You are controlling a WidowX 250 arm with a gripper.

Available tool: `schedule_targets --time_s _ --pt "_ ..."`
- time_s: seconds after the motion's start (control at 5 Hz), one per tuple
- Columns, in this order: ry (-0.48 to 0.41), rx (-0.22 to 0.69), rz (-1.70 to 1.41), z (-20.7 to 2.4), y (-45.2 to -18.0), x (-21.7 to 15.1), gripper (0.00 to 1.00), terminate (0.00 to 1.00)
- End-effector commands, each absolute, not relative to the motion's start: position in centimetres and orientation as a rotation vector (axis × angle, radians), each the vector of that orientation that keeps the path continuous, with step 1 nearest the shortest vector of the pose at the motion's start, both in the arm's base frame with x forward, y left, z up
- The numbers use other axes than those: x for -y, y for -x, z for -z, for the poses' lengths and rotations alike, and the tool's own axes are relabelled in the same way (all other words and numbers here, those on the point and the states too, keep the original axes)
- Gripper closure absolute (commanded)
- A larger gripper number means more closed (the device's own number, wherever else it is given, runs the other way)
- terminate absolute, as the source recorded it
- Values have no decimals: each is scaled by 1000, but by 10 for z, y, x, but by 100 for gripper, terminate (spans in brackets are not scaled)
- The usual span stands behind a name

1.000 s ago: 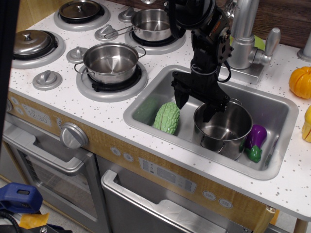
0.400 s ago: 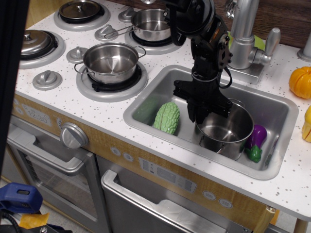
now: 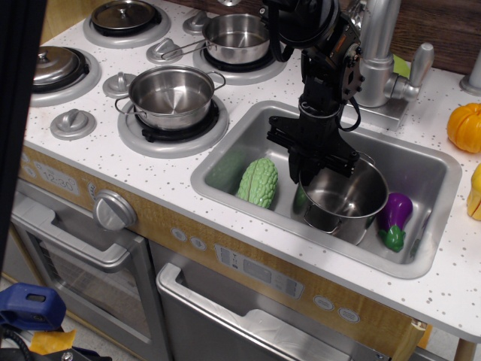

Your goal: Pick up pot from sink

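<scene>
The pot (image 3: pixel 347 201), shiny steel with deep straight walls, is in the right half of the sink (image 3: pixel 225 179). My gripper (image 3: pixel 305 176) comes down from above and is shut on the pot's left rim, one finger inside the wall and one outside. The pot looks tilted, with its left side raised a little off the sink floor. A bit of green is reflected on that raised side.
A green bumpy gourd (image 3: pixel 258 183) lies in the sink left of the pot. A purple eggplant (image 3: pixel 394 218) lies to its right. The faucet (image 3: pixel 376 53) stands behind. A shallower steel pot (image 3: pixel 171 94) and a saucepan (image 3: pixel 237 37) sit on the burners. An orange pumpkin (image 3: pixel 464 126) is at the far right.
The open fingers came down over the pot's left rim and shut on it. The pot has since shifted slightly left and its gripped side has risen.
</scene>
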State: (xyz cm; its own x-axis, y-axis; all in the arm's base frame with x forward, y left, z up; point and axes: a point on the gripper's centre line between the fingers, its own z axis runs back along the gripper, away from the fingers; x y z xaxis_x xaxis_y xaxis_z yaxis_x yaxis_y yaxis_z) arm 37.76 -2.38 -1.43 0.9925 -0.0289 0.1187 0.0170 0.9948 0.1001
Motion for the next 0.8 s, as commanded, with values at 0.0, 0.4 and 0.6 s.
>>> schedule_targets --time_s 0.0,0.4,0.6 --pt "-138 288 -4 -59 -399 19 100 0" --pt "-188 300 -25 -88 -399 17 100 0" --pt "-206 305 -25 -100 -396 14 100 100"
